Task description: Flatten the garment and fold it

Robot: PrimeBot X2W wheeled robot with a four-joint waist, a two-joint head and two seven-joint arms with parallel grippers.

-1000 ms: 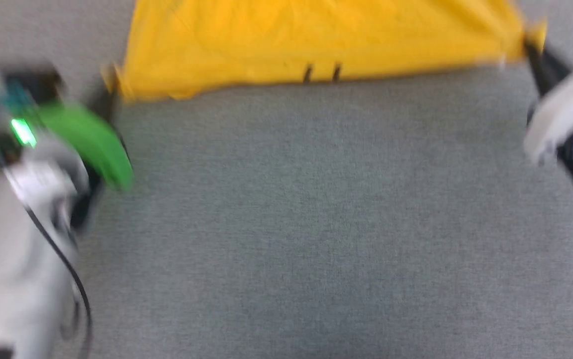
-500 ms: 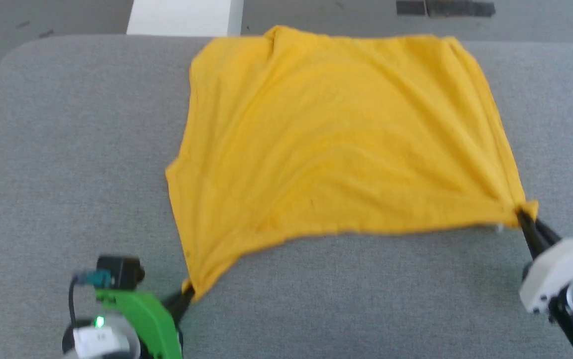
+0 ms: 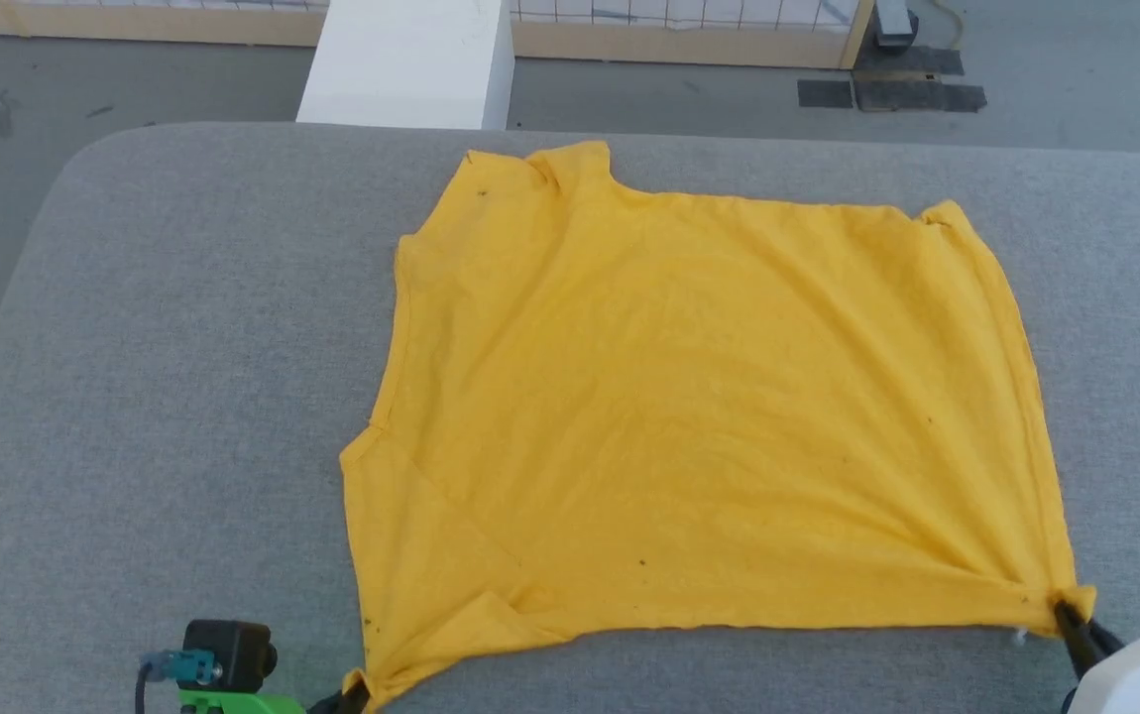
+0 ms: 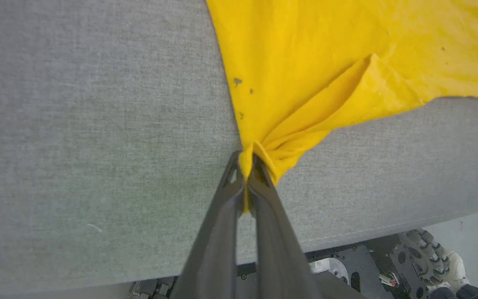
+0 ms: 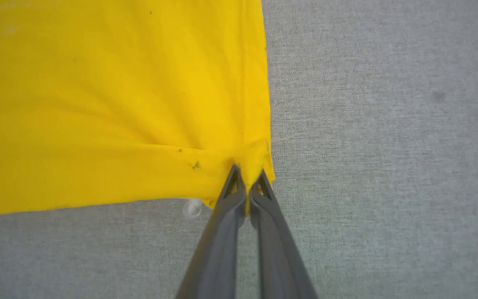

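Left hand (image 4: 245, 166) is pinched shut on the near-left corner of the garment (image 3: 709, 416), with cloth bunched right between the dark fingers. Right hand (image 5: 247, 176) has the near-right corner, clamped on a little nub of hem. From both hands the shirt runs away across the tabletop (image 3: 183, 347) toward the far edge, plain yellow side up. The near hem stretches sideways from one hand to the other. My guess is any next pull or fold goes along that away-from-the-robot line, with both arms equally placed. The fabric looks like a thin soft knit and lies mostly flat. Faint creases fan out from the right corner, and a raised pleat by the left one wants smoothing. The tabletop has a grey felt-like cover and rounded corners.
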